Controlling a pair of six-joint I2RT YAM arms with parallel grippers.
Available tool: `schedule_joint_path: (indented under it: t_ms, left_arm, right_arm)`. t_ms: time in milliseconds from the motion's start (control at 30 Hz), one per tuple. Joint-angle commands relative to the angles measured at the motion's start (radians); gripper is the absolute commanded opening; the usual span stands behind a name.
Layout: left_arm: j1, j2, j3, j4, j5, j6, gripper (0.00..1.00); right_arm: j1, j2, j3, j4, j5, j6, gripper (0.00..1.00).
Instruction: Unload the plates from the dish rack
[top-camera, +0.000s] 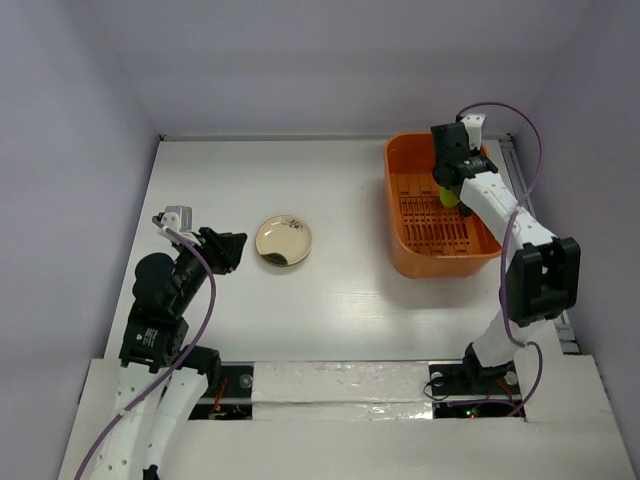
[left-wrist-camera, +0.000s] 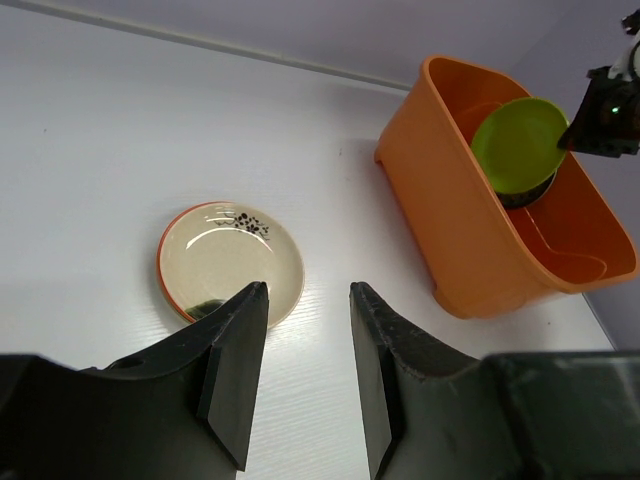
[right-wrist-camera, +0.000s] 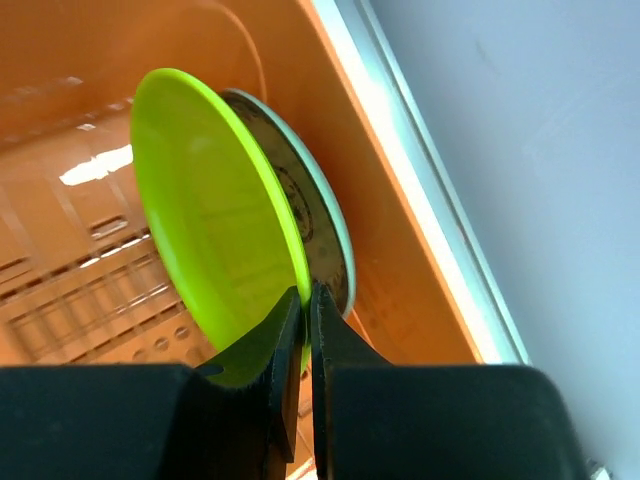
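Note:
The orange dish rack (top-camera: 400, 160) stands at the back right of the table. My right gripper (right-wrist-camera: 308, 298) is inside it, shut on the rim of a lime green plate (right-wrist-camera: 205, 230) that stands on edge; this plate also shows in the left wrist view (left-wrist-camera: 518, 143). Behind it a green-rimmed plate with a dark patterned centre (right-wrist-camera: 320, 225) leans on the rack's right wall. A cream plate with an orange rim (top-camera: 284, 241) lies flat on the table at centre left. My left gripper (left-wrist-camera: 308, 292) is open and empty, just left of the cream plate (left-wrist-camera: 225, 256).
The rack's slotted floor (top-camera: 430, 215) is bare at its near end. A metal rail (right-wrist-camera: 420, 170) runs along the table's right edge beside the rack. Grey walls close the table at the back and sides.

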Motion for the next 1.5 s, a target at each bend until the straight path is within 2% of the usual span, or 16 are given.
schedule_joint_path:
  t_ms: [0, 200, 367, 467, 633, 733, 900, 1033, 1200, 1267, 1467]
  left_arm:
    - [-0.004, 0.001, -0.005, 0.034, -0.002, -0.005, 0.36]
    - [-0.004, -0.001, -0.006, 0.032, -0.004, -0.005, 0.35]
    - [-0.004, 0.001, -0.006, 0.035, -0.002, -0.005, 0.36]
    - [0.005, -0.001, -0.006, 0.035, -0.002, -0.005, 0.35]
    - [0.005, -0.001, -0.006, 0.032, -0.011, -0.008, 0.36]
    - [0.005, -0.001, -0.006, 0.034, -0.016, -0.008, 0.36]
    - [0.005, -0.006, -0.006, 0.034, -0.016, -0.008, 0.36]
    - [0.005, -0.006, -0.006, 0.034, -0.013, -0.006, 0.36]
    - [0.005, -0.006, -0.006, 0.035, -0.007, -0.008, 0.35]
    - [0.005, -0.004, -0.008, 0.034, -0.008, -0.008, 0.36]
    - [0.014, -0.006, -0.008, 0.035, -0.007, -0.008, 0.36]
  right_arm:
    - [0.032, -0.124, 0.079, -0.002, 0.044, -0.033, 0.00]
    - [0.077, -0.250, 0.108, -0.034, 0.015, -0.029, 0.00]
    - [0.166, -0.375, 0.084, 0.030, -0.226, 0.043, 0.00]
    - [0.273, -0.389, 0.052, 0.109, -0.355, 0.115, 0.00]
    - [0.403, -0.280, -0.050, 0.317, -0.618, 0.247, 0.00]
    - [0.454, -0.163, -0.051, 0.400, -0.696, 0.313, 0.00]
    - [0.503, 0.036, -0.025, 0.466, -0.754, 0.407, 0.00]
    - [0.514, 0.118, -0.054, 0.541, -0.797, 0.462, 0.00]
    - [0.537, 0.196, -0.064, 0.540, -0.838, 0.487, 0.01]
    - [0.548, 0.217, -0.074, 0.534, -0.837, 0.488, 0.03]
    - [0.568, 0.219, -0.097, 0.508, -0.811, 0.475, 0.29]
